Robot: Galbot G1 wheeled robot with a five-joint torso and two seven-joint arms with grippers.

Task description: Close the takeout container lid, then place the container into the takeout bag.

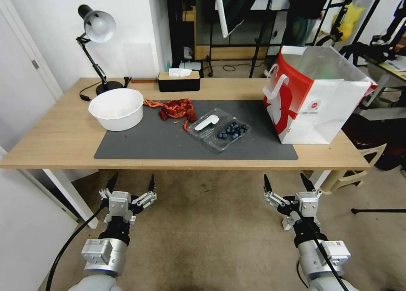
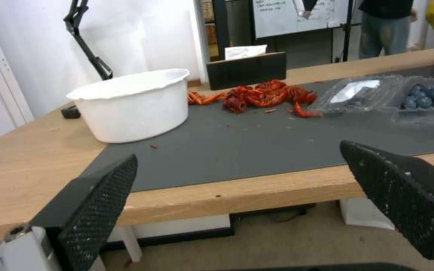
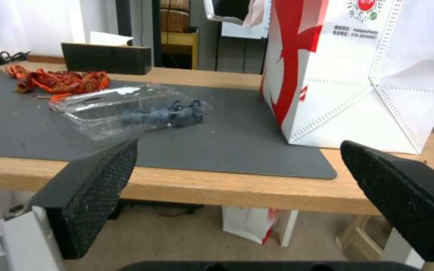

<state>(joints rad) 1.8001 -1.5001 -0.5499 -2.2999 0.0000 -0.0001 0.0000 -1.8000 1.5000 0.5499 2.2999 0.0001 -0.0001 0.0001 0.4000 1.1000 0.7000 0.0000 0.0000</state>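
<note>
Takeout container [image 1: 220, 129] is laid open on the grey mat [image 1: 169, 143], its lid [image 1: 206, 122] folded back. Nearer than the mat, in front of the wooden table [image 1: 50, 138] edge, the left gripper [image 1: 130, 184] and right gripper [image 1: 289, 184] are held spread. Beside the mat's right end the takeout bag [image 1: 317, 100] is stood upright, a black tissue box [image 1: 178, 81] behind.

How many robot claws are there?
2. The left gripper and the right gripper hang open in front of the table's near edge.

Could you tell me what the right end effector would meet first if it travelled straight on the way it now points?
Probably the takeout bag: the open right end effector points level, a little above tabletop height, so it would clear the near edge of the table.
</note>
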